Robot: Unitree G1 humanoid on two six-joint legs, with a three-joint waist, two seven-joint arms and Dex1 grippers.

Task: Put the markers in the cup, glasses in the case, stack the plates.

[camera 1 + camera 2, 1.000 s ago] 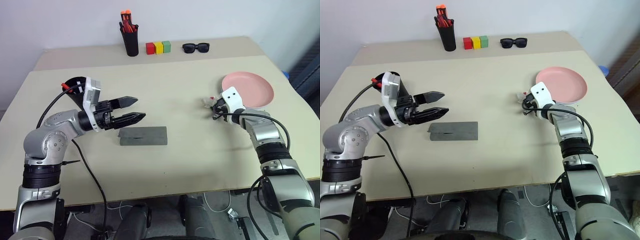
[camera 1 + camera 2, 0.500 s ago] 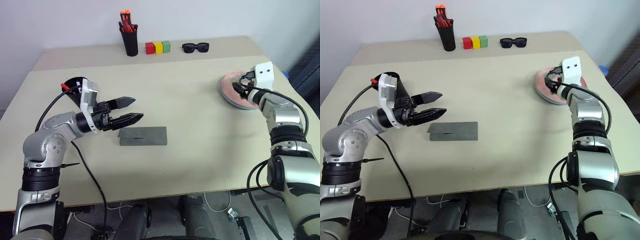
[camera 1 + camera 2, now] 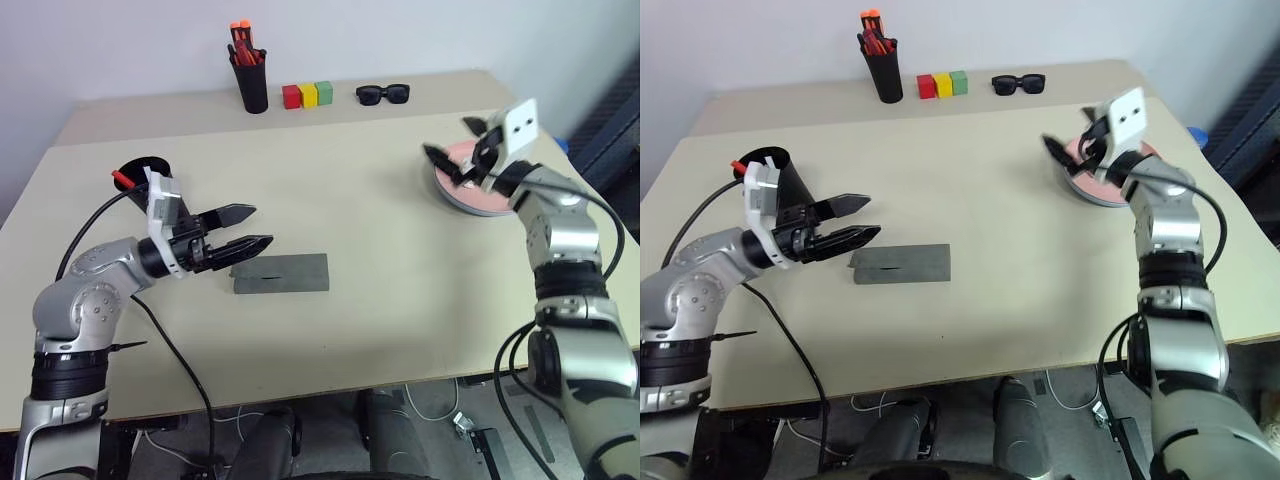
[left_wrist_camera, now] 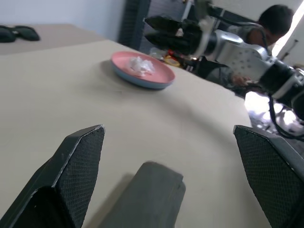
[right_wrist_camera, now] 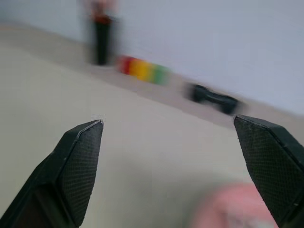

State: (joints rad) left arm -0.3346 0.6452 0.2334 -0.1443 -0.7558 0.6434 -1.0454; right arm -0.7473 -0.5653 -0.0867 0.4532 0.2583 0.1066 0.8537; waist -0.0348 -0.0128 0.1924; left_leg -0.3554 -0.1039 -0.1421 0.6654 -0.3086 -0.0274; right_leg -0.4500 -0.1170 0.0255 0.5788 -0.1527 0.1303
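While both gape empty, right tool [image 3: 452,148] hovers over stacked plates [image 3: 470,190].

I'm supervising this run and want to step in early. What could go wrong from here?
The open right gripper hangs just over the plates. A low sweep might clip the rim and shift the stack, which sits near the table edge. The open left gripper is close to the case, with the cup right behind its wrist, so pulling back might tip the cup.
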